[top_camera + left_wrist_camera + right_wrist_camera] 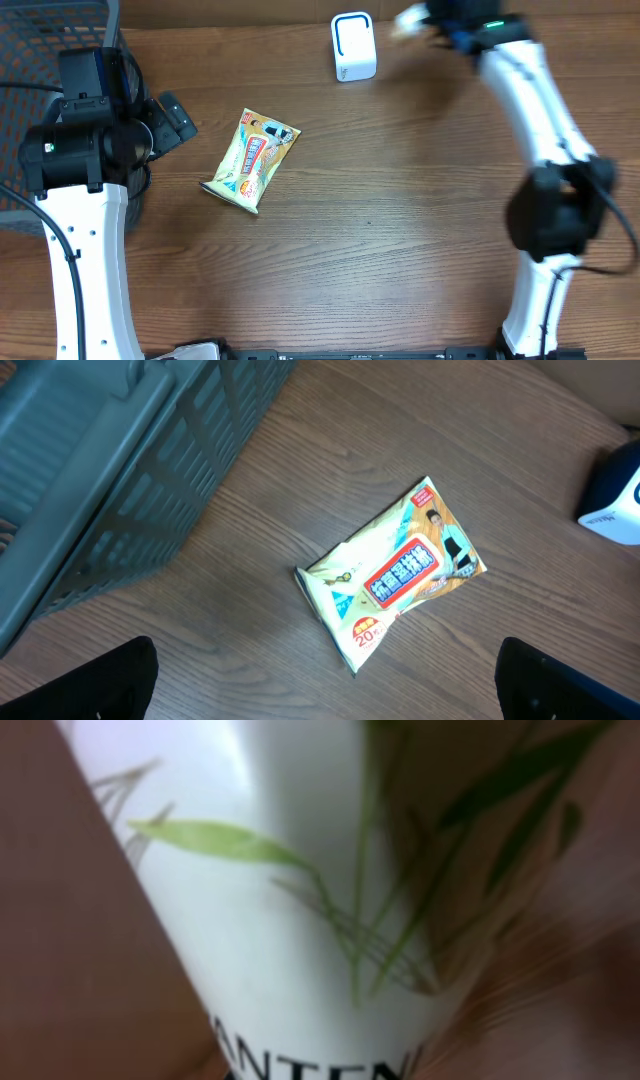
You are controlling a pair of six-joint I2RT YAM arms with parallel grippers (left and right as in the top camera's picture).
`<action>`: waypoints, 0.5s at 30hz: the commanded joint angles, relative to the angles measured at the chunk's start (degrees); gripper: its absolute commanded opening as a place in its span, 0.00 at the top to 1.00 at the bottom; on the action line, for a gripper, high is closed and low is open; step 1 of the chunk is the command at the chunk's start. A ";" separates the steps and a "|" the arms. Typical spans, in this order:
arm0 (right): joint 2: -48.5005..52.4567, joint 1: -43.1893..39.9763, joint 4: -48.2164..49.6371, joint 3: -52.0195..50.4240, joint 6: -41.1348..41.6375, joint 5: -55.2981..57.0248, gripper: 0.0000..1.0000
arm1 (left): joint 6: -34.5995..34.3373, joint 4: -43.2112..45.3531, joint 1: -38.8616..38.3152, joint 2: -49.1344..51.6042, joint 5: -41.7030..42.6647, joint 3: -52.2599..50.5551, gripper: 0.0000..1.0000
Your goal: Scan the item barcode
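- A right end effector (424, 20) sits over the far edge of the brown wood-grain worktop (400, 230), to the right of that edge's middle, at the end of its white arm (525, 95)
- It is clenched, and a white container printed with green leaves (406, 22) shows at its tip; the overhead view blurs this part, so the exact hold is hard to make out
- In the right wrist view the white container printed with green leaves (290, 920) fills most of the picture, out of focus, with part of the dark word "PANTENE" along the bottom
- A small white rounded box scanner with a blue ring on its face (353, 47) stands near the middle of the far edge, just to the left of the held container and apart from it
- A flat yellow-green packet with a red label (252, 160) lies on the worktop left of its middle, slanted, with nothing touching it
- The left end effector (168, 122) is near the left edge, released, with its dark fingers (100, 680) spread wide
- The left wrist view shows the packet (395, 575) between and beyond those fingers
- A dark grey mesh basket (40, 40) occupies the far left corner, beside the left arm
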 commanded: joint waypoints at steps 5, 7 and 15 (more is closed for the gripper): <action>-9.31 -22.80 -14.27 1.73 -0.74 2.08 0.96 | -0.57 0.00 0.02 0.13 -0.74 0.55 0.00; -9.07 -28.28 -19.34 1.68 -0.70 3.54 0.96 | -0.57 0.00 0.02 0.13 -0.74 0.55 0.00; -7.87 -48.28 -31.80 1.53 -0.72 8.55 0.96 | -0.57 0.00 0.02 0.13 -0.74 0.55 0.00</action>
